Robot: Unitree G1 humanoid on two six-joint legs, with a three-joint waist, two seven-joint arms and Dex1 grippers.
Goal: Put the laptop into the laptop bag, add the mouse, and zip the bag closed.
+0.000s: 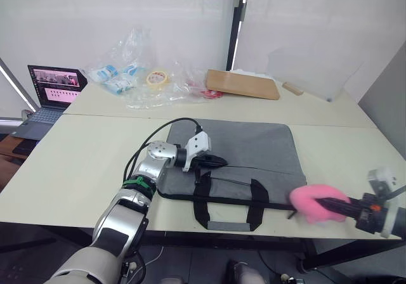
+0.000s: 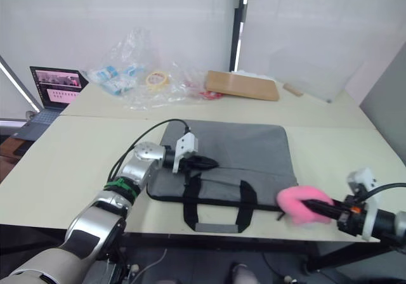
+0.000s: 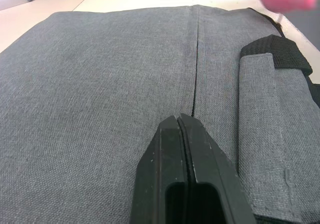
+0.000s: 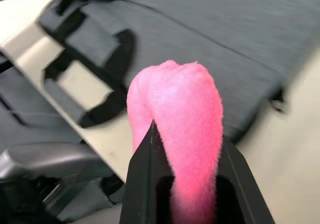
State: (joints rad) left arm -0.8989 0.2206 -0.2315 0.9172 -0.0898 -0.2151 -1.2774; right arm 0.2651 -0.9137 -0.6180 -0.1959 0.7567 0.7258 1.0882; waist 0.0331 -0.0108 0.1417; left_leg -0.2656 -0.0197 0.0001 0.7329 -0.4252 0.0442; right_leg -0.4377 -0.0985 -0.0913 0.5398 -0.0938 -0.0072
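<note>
Bright even light, soft shadows, wrist blur

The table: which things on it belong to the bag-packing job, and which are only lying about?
Belong to the job:
- laptop bag
- left gripper, shut, resting on the bag
- right gripper, shut on the fluffy pink ball

Lying about:
- small dark laptop
- plastic bags
- tape roll
- wooden board

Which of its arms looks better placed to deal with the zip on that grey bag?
Probably the left. Its pincer sits shut right over a thin seam on the flat grey fabric laptop bag. The right pincer is busy squeezing a fluffy pink ball at the bag's corner.
</note>
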